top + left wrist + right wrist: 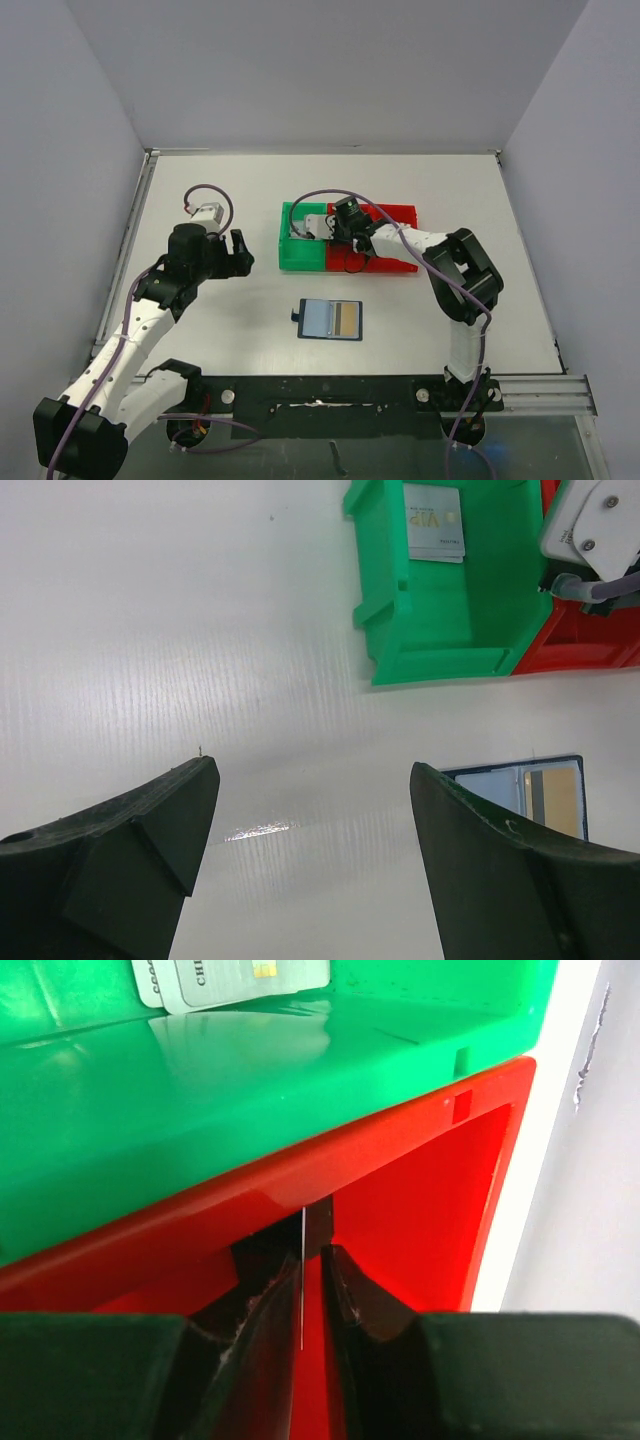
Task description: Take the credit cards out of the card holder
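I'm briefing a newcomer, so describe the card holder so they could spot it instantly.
Find the green tray and red tray joined side by side at the middle of the white table. Between them and the near edge lies the card holder, opened flat. It alone is dark navy, with pale bluish pockets and a gold-orange card tucked in one.

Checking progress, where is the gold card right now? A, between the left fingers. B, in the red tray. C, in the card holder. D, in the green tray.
C: the gold card lies in a pocket of the open card holder.
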You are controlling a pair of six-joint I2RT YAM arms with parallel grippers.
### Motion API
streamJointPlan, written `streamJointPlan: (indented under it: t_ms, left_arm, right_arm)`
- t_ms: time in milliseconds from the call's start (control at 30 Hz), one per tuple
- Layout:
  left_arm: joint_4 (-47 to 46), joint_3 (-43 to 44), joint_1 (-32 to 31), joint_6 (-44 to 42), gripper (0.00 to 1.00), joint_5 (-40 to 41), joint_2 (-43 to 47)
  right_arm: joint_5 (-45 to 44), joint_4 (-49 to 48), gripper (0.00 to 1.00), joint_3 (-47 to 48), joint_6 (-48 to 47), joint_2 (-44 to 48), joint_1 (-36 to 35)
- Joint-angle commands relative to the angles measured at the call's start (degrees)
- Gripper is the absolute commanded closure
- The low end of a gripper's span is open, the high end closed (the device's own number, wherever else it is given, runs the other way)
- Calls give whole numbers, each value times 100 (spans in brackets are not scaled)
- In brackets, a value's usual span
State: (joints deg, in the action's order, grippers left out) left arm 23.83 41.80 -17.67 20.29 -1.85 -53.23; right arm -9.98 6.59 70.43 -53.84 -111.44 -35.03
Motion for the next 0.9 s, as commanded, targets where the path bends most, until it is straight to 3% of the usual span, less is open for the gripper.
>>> streamJointPlan:
  t_ms: [0,67,400,700,867]
  left_arm:
    - [-213,49,43,-102,23,-81,128]
    - [-213,48,42,-105,23,-89,129]
    - [-211,51,70,-105,23,-64,174]
    - [-207,60,96,-91,23,67,363]
    - [-238,37,114,-79,23,117,467]
  right_arm:
    - [-84,-297,82,123,-180,9,-20]
    - [12,-310,73,52,-136,82,-18]
    - [482,-149,65,-25,93,341,31]
    - [970,221,49,181,305,397,203]
    - [1007,264,46,226,379,375,269]
